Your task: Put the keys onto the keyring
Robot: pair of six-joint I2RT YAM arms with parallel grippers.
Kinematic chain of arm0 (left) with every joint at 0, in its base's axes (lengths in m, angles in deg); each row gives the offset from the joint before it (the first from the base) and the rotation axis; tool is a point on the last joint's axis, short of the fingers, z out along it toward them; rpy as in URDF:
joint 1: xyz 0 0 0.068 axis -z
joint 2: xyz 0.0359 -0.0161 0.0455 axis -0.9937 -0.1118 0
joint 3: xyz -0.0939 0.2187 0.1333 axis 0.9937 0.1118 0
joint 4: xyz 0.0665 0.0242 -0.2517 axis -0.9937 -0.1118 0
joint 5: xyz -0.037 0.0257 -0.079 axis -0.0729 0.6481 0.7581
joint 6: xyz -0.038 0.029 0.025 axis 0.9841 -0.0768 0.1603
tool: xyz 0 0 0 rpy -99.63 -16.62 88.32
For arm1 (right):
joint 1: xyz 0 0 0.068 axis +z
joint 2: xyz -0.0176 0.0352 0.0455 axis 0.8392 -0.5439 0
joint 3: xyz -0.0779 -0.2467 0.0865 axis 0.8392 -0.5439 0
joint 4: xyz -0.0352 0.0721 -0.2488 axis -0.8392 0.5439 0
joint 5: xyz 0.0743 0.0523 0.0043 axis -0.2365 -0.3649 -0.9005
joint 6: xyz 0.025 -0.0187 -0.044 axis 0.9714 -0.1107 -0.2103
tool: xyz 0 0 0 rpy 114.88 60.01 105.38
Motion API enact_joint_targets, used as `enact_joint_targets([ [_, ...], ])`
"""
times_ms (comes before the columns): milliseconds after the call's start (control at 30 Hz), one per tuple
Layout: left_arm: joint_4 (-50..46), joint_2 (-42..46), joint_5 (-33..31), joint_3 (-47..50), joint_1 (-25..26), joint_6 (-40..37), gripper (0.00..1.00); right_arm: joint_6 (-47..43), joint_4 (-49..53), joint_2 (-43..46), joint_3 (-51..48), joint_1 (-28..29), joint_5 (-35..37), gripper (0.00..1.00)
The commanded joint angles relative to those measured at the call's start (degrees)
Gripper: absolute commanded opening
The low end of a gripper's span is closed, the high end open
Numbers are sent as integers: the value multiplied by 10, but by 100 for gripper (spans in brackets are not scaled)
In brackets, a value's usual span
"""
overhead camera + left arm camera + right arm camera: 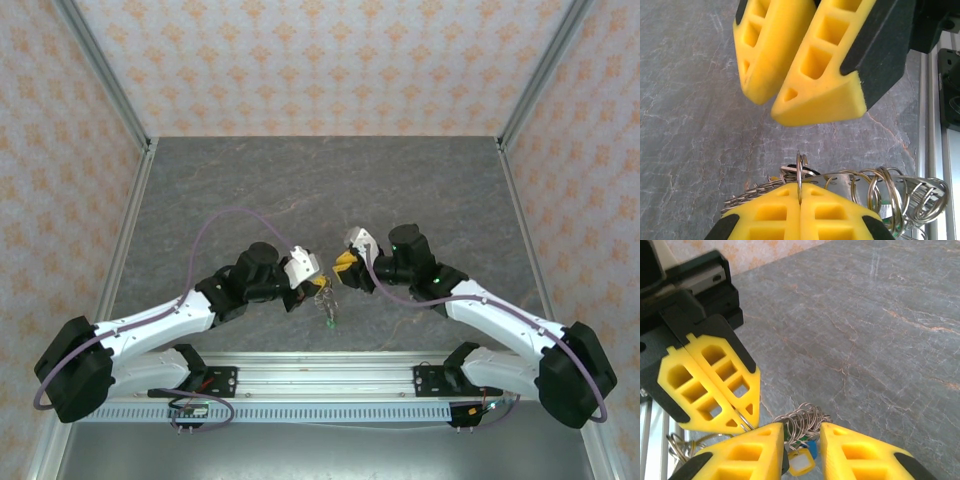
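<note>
The keyring (799,175) is a thin, shiny metal loop, standing up edge-on and pinched tight in the left claw (799,200). A tangle of more metal rings and chain (880,192) hangs off it. The keys dangle in a close bunch underneath (a blue one (811,449), a yellow one (799,463), a green one (330,322)).

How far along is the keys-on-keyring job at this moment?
Done: the keyring is held up, pinched edge-on in the shut left hand. In hand: the open right hand hovers close to the dangling keys, gripping nothing. Left: the threading itself; whether any key is already on the ring cannot be told.
</note>
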Motion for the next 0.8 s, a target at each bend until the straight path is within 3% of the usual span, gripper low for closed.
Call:
enact_joint_targets([
  [0,15,15,-4,-14,10,-35,0,-50,43,5,11,-2,-6,25],
  [100,27,21,-10,-1,18,-55,0,-89,54,-1,14,-2,-55,25],
  [300,29,25,-10,4,21,-53,0,-84,33,-22,15,-2,-104,25],
  [767,23,22,-6,-1,24,-45,0,-92,3,-18,3,-2,-129,25],
])
